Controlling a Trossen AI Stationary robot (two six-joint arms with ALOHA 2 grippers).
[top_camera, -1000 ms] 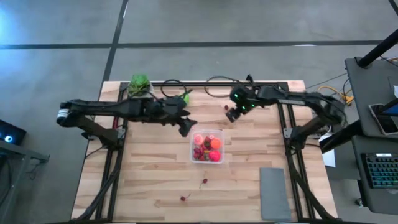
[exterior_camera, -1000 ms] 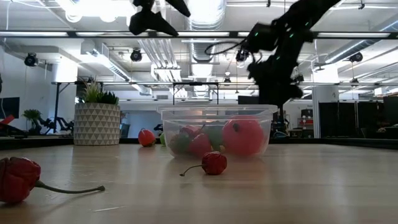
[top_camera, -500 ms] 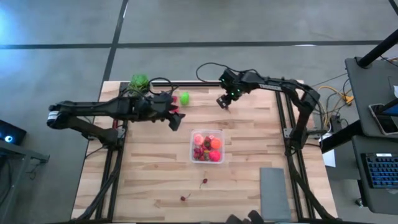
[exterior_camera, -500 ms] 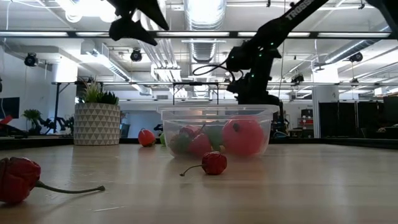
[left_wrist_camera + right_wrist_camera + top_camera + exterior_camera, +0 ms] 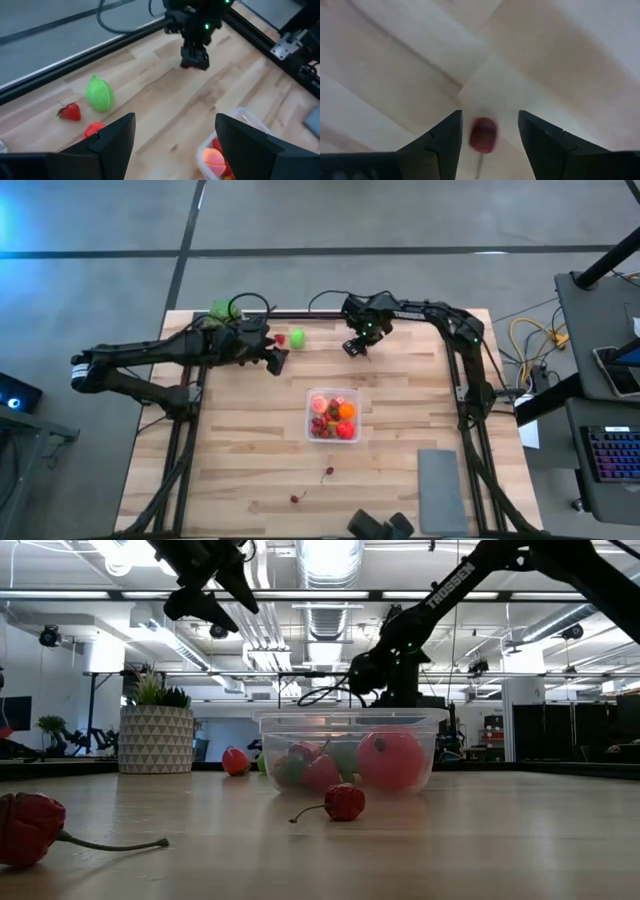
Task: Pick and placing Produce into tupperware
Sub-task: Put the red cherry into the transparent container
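The clear tupperware [image 5: 333, 416] stands mid-table with several red, pink and orange fruits inside, and also shows in the low view [image 5: 350, 748]. My right gripper [image 5: 356, 348] is open at the far side of the table. Its fingers stand on either side of a small red cherry [image 5: 482, 134] lying on the wood, with a gap on both sides. My left gripper [image 5: 276, 361] is open, empty, and raised left of the tupperware. Beyond it lie a lime-green piece [image 5: 100, 94], a strawberry [image 5: 70, 112] and a red ball [image 5: 93, 130].
Two stemmed cherries [image 5: 328, 472] [image 5: 296, 498] lie near the table's near edge. A flat grey pad [image 5: 440, 490] sits at the near right corner. A potted green plant [image 5: 224, 310] stands at the far left corner. A dark object [image 5: 380, 525] shows at the near edge.
My right gripper has moved left and toward the far edge, ending over the cherry there. My left gripper has drawn back from above the tupperware toward the left and far side. The fruits and tupperware have stayed in place.
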